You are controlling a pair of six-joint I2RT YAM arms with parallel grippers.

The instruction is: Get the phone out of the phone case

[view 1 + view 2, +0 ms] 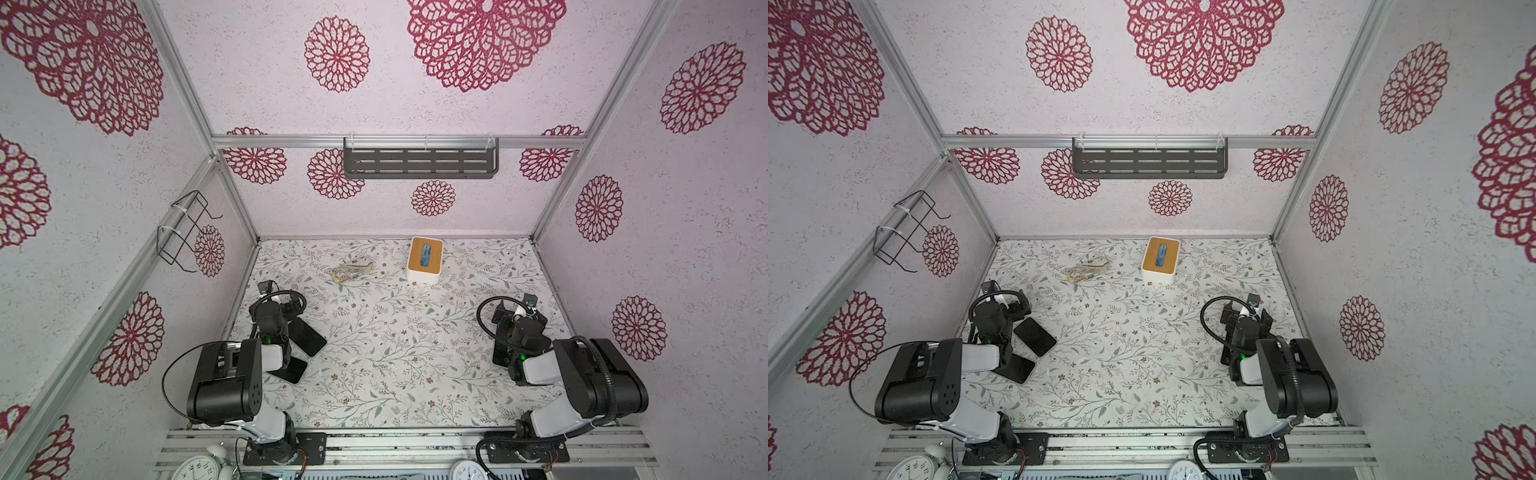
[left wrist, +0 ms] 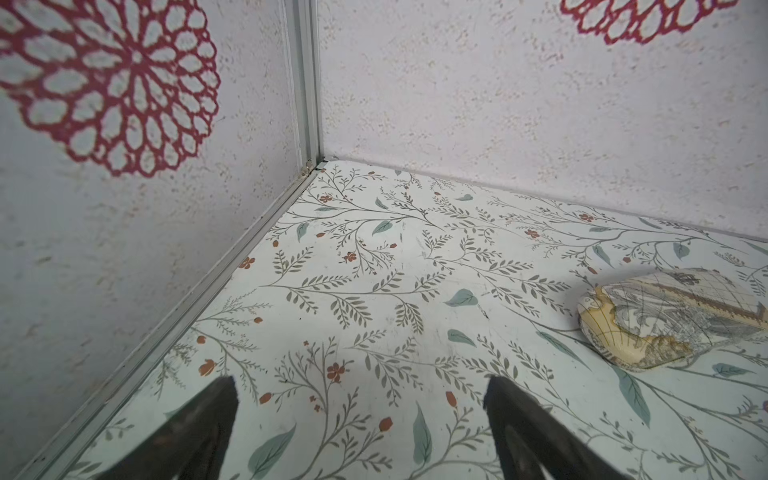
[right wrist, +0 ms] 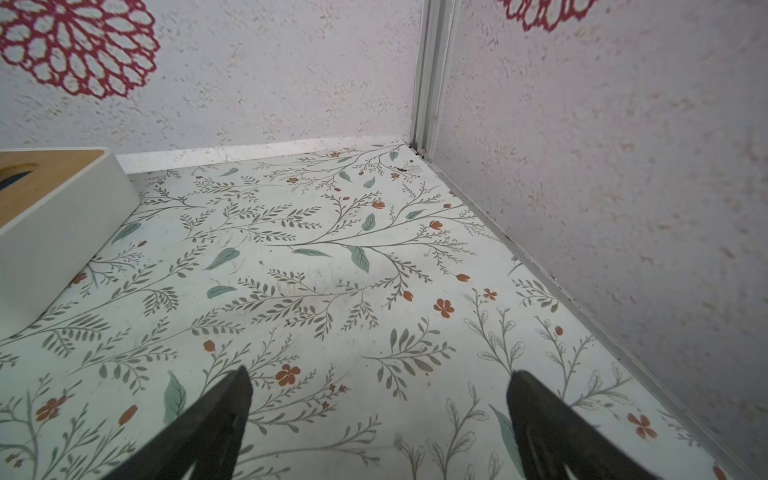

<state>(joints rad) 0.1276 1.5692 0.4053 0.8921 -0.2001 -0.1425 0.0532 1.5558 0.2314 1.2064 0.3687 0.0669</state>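
The phone case, beige and grey with a map-like print, lies patterned side up at the back of the table, and it also shows in the left wrist view. I cannot tell whether a phone sits inside it. Two black glossy phone-like slabs lie by the left arm; one is fully in view and the other is partly under the arm. My left gripper stands open over bare table near the left wall, short of the case. My right gripper is open and empty near the right wall.
A white tissue box with a wooden lid stands at the back, right of the case, and its corner shows in the right wrist view. A grey shelf hangs on the back wall and a wire rack on the left wall.
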